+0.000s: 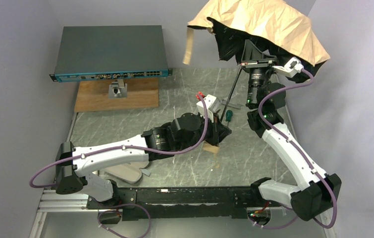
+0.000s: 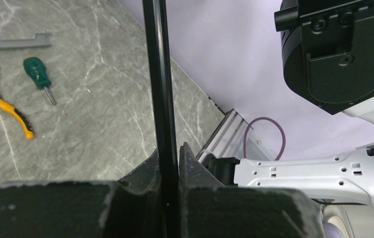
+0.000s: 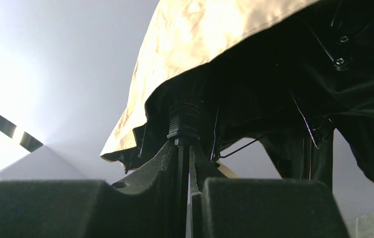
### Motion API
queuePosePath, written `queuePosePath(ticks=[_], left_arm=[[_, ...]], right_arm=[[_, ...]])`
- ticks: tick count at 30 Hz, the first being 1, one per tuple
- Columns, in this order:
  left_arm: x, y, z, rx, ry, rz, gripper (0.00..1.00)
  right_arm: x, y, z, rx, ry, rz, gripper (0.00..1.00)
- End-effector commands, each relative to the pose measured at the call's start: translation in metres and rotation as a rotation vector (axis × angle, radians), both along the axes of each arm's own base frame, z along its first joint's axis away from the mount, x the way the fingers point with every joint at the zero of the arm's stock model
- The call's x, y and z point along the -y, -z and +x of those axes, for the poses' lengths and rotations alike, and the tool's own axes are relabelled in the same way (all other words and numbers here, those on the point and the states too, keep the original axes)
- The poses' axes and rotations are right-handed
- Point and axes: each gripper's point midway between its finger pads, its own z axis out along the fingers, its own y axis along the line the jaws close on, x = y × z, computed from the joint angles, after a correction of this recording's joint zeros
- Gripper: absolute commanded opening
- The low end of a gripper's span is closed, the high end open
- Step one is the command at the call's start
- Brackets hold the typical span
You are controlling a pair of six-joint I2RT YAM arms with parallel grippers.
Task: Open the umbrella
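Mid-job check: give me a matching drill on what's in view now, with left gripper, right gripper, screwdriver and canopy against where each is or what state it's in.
1 left gripper
2 right gripper
3 screwdriver
4 canopy

A lying on the table
B shut on the shaft just under the runner
C shut on the shaft lower down
D tan, up high, partly spread

Pairs: 1-C, 2-B, 3-A, 4-D.

We see a dark network switch [image 1: 110, 52] by a wooden board [image 1: 100, 98] on the marbled table [image 1: 120, 124]. A green-handled screwdriver [image 2: 40, 71] lies between yellow-handled pliers [image 2: 7, 110] and a grey strip [image 2: 16, 41].
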Motion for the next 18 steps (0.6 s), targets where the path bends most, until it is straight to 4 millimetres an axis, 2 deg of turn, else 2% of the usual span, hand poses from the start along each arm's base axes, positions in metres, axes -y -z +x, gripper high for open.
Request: queuePosePath(ticks=[1, 18], left_arm=[[-0.031, 0.074, -0.158, -0.034, 0.565, 0.309, 0.00], [-0.040, 0.102, -0.173, -0.042, 0.620, 0.380, 0.00]], right_arm=[[0.134, -0.067, -0.025, 0.201, 0.506, 0.252, 0.00], [0.169, -0.118, -0.030, 0.318, 0.549, 0.286, 0.00]])
